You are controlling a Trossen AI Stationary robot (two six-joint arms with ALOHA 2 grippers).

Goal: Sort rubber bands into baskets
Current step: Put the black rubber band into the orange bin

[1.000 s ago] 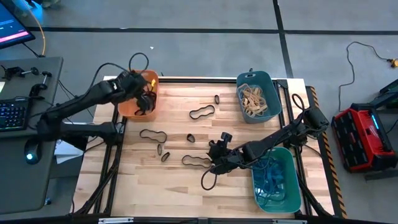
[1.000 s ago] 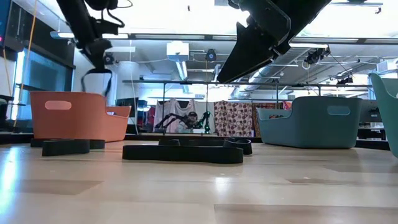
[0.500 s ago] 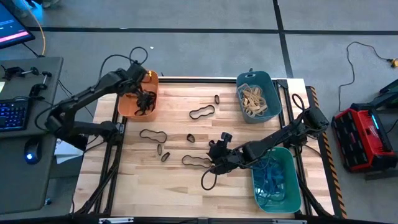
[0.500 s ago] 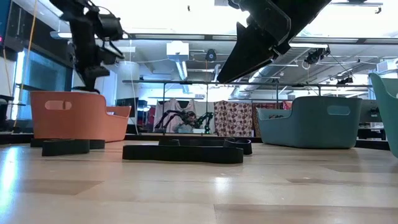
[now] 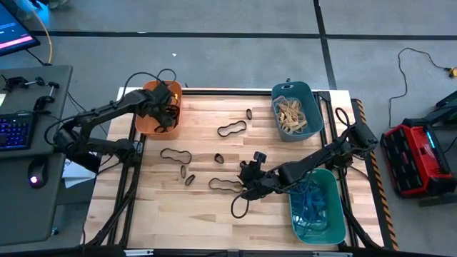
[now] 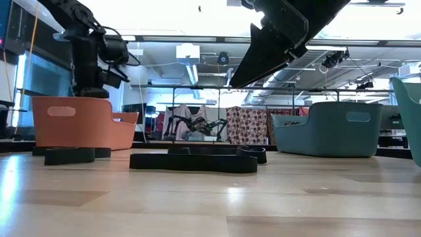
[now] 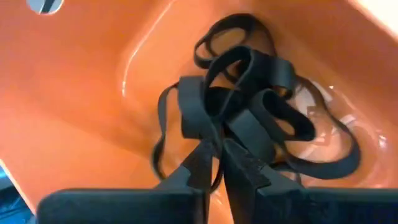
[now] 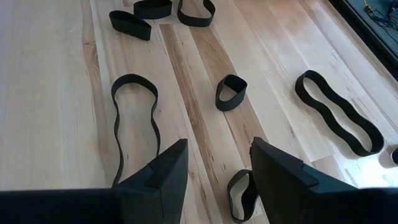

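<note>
bands (image 8: 133,118): soft, light, floppy; pinch one side | left claw (image 7: 216,149): closed, in orange basket (image 5: 153,114) | right claw (image 8: 217,168): open above surface (image 8: 56,93)

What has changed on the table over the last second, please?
The left pincer has come down into the orange basket, its fingers nearly closed on the black rubber bands piled there. The right pincer stayed open over the table middle, and the loose bands did not move.
</note>
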